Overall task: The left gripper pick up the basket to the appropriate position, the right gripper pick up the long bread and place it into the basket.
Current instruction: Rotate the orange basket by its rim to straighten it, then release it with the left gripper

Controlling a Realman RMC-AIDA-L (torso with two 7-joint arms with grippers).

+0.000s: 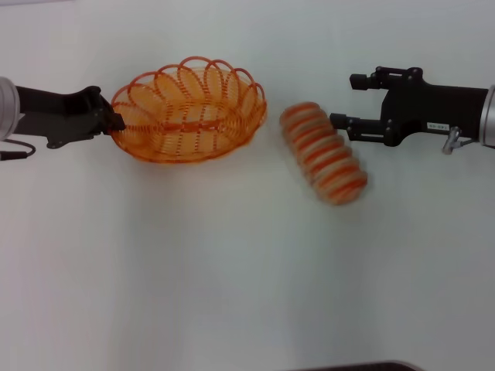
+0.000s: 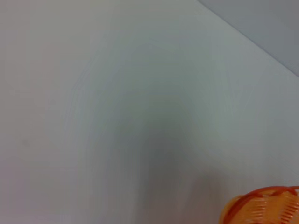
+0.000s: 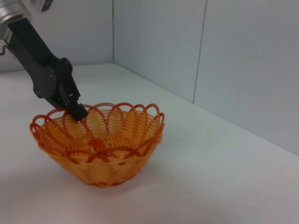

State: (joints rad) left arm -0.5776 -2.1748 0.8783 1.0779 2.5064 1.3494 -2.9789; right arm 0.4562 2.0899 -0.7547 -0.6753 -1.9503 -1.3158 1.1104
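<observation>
The orange wire basket (image 1: pixel 189 112) sits at the upper left of the white table, seen side-on as the basket (image 3: pixel 100 144) in the right wrist view. My left gripper (image 1: pixel 116 121) is shut on its near-left rim; the same left gripper (image 3: pixel 77 111) shows pinching a rim loop. A bit of the basket rim (image 2: pixel 266 207) shows in the left wrist view. The long bread (image 1: pixel 323 153) lies blurred to the right of the basket. My right gripper (image 1: pixel 349 100) is open just right of the bread's upper end, and its lower finger is close to the loaf.
Grey wall panels (image 3: pixel 243 70) stand behind the table's far edge. A dark strip (image 1: pixel 356 365) shows at the table's near edge.
</observation>
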